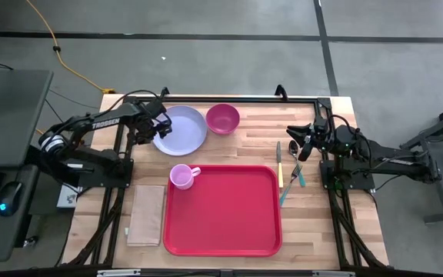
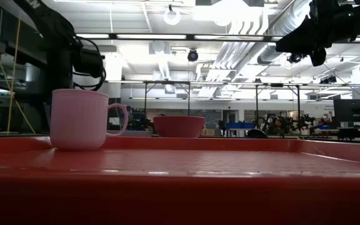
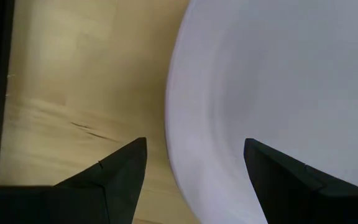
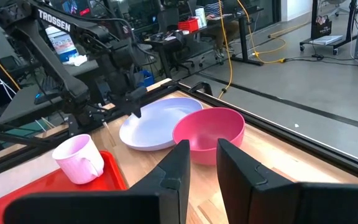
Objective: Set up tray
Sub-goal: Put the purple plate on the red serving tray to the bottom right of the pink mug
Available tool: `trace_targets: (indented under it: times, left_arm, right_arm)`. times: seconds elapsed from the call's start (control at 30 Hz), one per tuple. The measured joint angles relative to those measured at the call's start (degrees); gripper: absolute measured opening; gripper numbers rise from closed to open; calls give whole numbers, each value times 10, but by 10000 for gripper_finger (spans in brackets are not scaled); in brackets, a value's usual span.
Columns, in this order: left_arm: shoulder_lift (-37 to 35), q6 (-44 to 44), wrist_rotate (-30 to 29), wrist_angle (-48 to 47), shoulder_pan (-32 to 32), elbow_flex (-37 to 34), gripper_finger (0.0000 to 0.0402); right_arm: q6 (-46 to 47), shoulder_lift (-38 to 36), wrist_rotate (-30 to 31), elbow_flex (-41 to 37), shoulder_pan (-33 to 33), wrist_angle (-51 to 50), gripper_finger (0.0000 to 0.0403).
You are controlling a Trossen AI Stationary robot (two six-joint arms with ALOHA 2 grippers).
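**Reaching for the plate, with a slip or a knock as the main risks**

Looking straight down on a wooden desk point(image 1: 229, 146); red tray point(image 1: 221, 223) lying flat at the near middle, with a pink mug point(image 1: 181, 176) standing upright in its far left corner; tan napkin point(image 1: 146, 215) just beside the tray's left edge, not on it.

Beyond the tray, still on bare wood: lavender plate point(image 1: 181, 128) and, just to its right, a magenta bowl point(image 1: 222, 118); cutlery point(image 1: 289, 173) lying near the tray's right rim, apparently a knife, a fork and a teal-handled piece.

Left gripper point(image 1: 157, 125) low at the plate's left edge, fingers point(image 3: 114, 177) spread wide; seen from the wrist, the pale rim running between them, one finger over wood, the other over the plate; no contact to be made out. Right gripper point(image 1: 304, 146) hovering above the cutlery, jaws nearly pressed together, pinching nothing.

Likely trouble from here: a thin, shallow rim giving little to bite on, so a closing gripper could push the plate sideways into the bowl rather than catching it; a grip at one edge only could let the plate tip and drop on the lift; a low carry toward the tray could strike the mug; a careless descent on the right could scatter the cutlery.
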Motion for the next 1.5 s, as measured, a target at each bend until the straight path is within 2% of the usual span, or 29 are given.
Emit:
trace_targets:
  times: [0.47, 0.87, 1.07, 1.27, 1.5]
  left_arm:
    - [12, 0, -19, 0, 0, 0, 299]
    - [12, 0, -25, 1, 0, 0, 299]
    - [12, 0, -26, 1, 0, 0, 299]
    - [12, 0, -31, 1, 0, 0, 299]
    - [12, 0, -32, 1, 0, 0, 299]
  right_arm:
    - [-2, 0, 0, 0, 0, -17, 57]
    - [-51, 0, -4, 0, 0, -33, 57]
    - [-46, 0, 5, 0, 0, -52, 57]
    - [-30, 0, 51, 0, 0, -79, 57]
    - [-16, 0, 55, 0, 0, -86, 57]
